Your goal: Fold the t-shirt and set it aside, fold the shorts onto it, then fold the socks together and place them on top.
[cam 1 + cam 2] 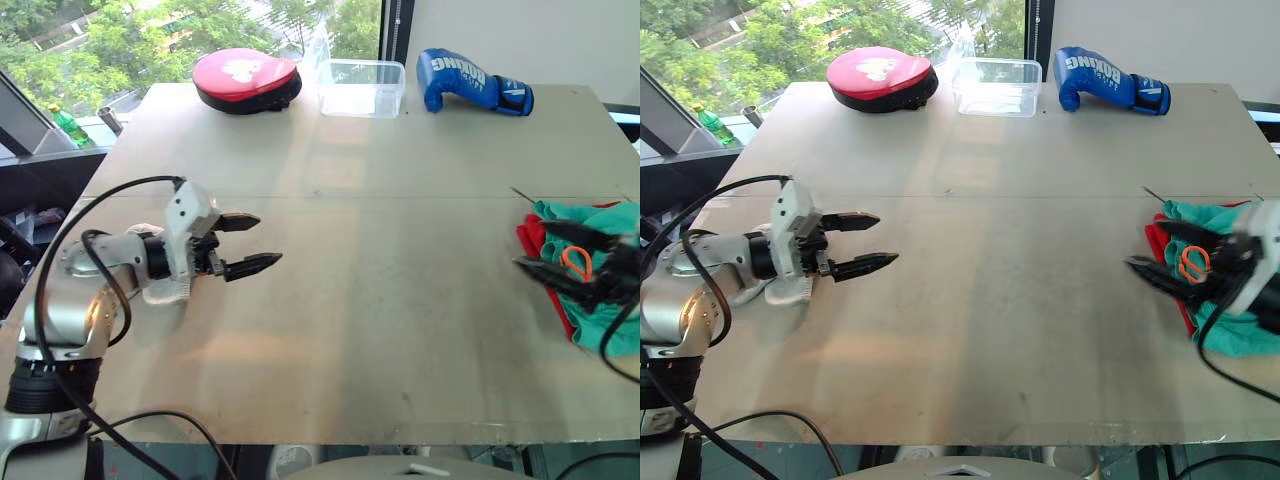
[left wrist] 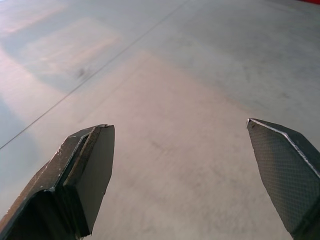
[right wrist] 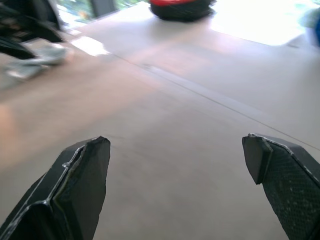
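The teal-green shorts [image 1: 612, 305] lie bunched at the table's right edge, their orange drawstring [image 1: 575, 262] showing. They rest on the red t-shirt [image 1: 527, 238], of which just a strip peeks out at the left side. My right gripper [image 1: 532, 246] hovers over the left edge of this pile, pointing toward the table's middle, open and empty [image 3: 177, 150]. The light grey socks [image 1: 790, 290] lie at the left side, partly under my left forearm. My left gripper [image 1: 268, 240] is just right of them over bare table, open with nothing between its fingers [image 2: 180, 132].
Along the far edge of the table [image 1: 360, 300] sit a red punch pad [image 1: 245, 80], a clear plastic container [image 1: 362, 87] and a blue boxing glove [image 1: 472, 80]. A green bottle [image 1: 70, 125] stands off the table at the far left. A seam [image 1: 400, 197] crosses the tabletop.
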Controlling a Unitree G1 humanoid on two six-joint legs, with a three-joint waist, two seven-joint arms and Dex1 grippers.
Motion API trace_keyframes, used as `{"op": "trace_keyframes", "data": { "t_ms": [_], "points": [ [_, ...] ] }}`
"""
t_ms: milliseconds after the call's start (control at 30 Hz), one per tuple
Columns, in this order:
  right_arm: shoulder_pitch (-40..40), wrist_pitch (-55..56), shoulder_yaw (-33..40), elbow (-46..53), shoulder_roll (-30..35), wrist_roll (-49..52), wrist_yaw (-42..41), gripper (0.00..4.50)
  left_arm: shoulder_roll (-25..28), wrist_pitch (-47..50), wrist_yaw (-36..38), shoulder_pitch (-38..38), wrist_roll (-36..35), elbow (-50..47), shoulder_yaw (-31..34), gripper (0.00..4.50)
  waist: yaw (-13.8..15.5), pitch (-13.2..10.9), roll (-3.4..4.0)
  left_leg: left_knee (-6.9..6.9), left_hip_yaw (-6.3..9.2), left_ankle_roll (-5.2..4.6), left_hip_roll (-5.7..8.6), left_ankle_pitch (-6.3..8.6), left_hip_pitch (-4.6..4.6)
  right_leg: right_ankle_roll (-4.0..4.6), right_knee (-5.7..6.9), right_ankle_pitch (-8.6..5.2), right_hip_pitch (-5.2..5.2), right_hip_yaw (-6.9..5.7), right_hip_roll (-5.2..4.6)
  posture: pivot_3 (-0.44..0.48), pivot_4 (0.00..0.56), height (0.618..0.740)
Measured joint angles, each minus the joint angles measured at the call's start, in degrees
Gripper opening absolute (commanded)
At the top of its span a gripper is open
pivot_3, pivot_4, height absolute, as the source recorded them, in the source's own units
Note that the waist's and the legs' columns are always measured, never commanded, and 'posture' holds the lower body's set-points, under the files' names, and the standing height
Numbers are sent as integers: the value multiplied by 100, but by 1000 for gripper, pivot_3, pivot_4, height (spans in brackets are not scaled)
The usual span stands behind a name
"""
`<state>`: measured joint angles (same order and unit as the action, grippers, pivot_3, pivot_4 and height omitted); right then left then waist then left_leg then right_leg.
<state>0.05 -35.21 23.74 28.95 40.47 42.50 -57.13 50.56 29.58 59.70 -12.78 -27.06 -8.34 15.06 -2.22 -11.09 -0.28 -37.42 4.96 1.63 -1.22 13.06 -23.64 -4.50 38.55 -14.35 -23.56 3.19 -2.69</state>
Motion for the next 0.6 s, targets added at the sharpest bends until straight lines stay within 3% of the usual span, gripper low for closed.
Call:
{"op": "trace_keyframes", "data": {
  "t_ms": [267,600],
  "points": [
    [-695,432,-1795,101,-156,-204,-478,4454,227,-845,-620,268,770,1548,514,4500,-13,4,-9,6,3,0,-1,0,-3,2,-3,0,-4,-5,1,0,150,731],
    [-854,671,-2024,-71,-145,-397,-458,4454,382,-1084,-470,1038,1017,2109,607,4500,4,8,-16,6,3,1,-2,0,-2,2,-1,0,-3,-6,-1,0,150,731]
  ]
}}
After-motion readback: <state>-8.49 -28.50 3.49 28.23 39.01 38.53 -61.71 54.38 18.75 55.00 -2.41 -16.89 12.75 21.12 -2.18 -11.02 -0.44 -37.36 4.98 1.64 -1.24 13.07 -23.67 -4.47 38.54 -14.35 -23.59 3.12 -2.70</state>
